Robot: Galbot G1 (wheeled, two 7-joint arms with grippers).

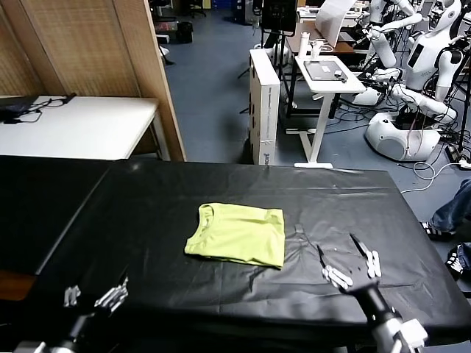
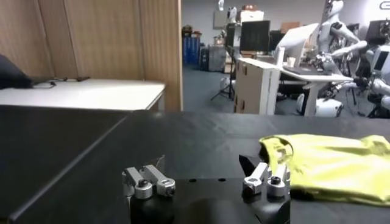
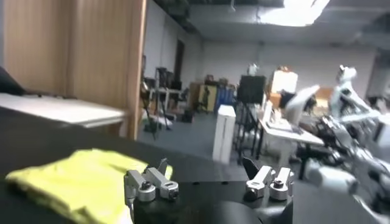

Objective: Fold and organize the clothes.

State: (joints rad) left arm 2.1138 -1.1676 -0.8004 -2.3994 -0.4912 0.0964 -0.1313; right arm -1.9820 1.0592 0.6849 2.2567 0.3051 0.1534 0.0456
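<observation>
Nearest the head camera, at the lower left of the frame, the left gripper (image 1: 96, 296) hung low over the front edge of the desk (image 1: 147, 220), fingers spread apart and holding nothing. At the lower right the right gripper (image 1: 348, 263) hovered well above the black cloth, its fingers wide apart too, and empty.

Then the prize itself: the T-shirt (image 1: 237, 234) lay in the middle of the frame, already a compact lime rectangle, ribbed collar at its upper left, one layer on another. It sat well apart from the left gripper and only near the right one, touching neither.

So what could have spoiled it from there? The fabric looked thin and soft, and the lower right corner of the bundle seemed loosely stacked. A pinch that caught only the top layer would probably have peeled the fold open. A gripper sliding in low could have snagged the black desk cover, which already showed creases near the right gripper, and dragged shirt and cover together. And a one-sided pull from the right would likely have skewed the rectangle or pushed it toward the left edge.

Beyond the desk, the white side table (image 1: 88, 125) and the parked robots (image 1: 423, 66) at the upper right sat well clear.
</observation>
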